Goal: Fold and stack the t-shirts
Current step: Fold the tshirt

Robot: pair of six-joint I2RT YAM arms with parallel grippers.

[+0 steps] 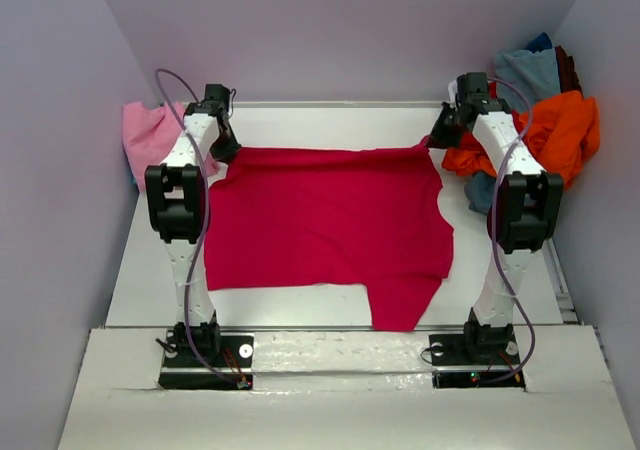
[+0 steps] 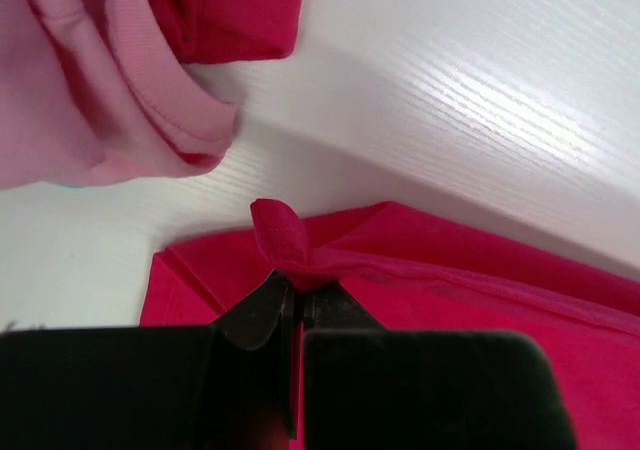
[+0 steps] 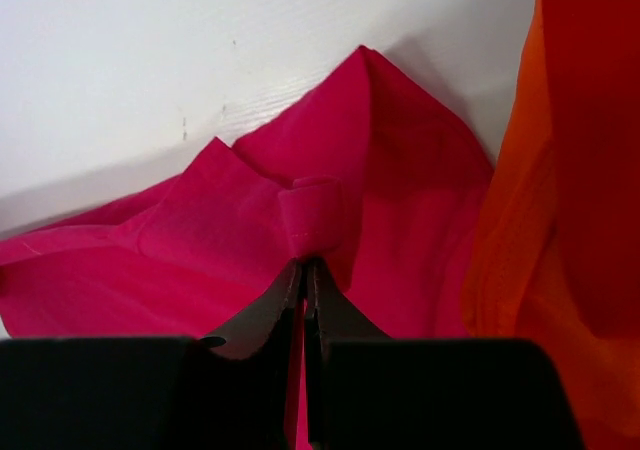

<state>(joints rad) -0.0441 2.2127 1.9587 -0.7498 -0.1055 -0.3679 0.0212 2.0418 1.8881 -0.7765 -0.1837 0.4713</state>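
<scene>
**Crimson-magenta t-shirt [image 1: 330, 225] pinched at both far corners, set for a fold**

You have this shirt spread almost flat across the middle of the desk [image 1: 150, 270], with one flap trailing toward the near edge on your right side. That open layout gives you a broad, flat surface to work with.

Your left end effector [image 2: 295, 290] is clamped tight on a small nub of cloth at the far left corner. Your right end effector [image 3: 305, 270] is closed the same way on the far right corner, with a little roll of fabric poking out past the tips. Gripping both corners together looks meant to keep the far edge straight and lightly stretched, so it can travel toward you as one line rather than sagging in the middle.

The light pink t-shirt [image 2: 90, 80] lies bunched just beside your left grip. The orange t-shirt [image 3: 560, 220] sits heaped right against the crimson cloth on the right, with a grey-blue t-shirt [image 1: 525, 70] behind it. These appear parked at the far corners to leave the centre for folding. Mind them as you lift, since either neighbour could snag.
</scene>
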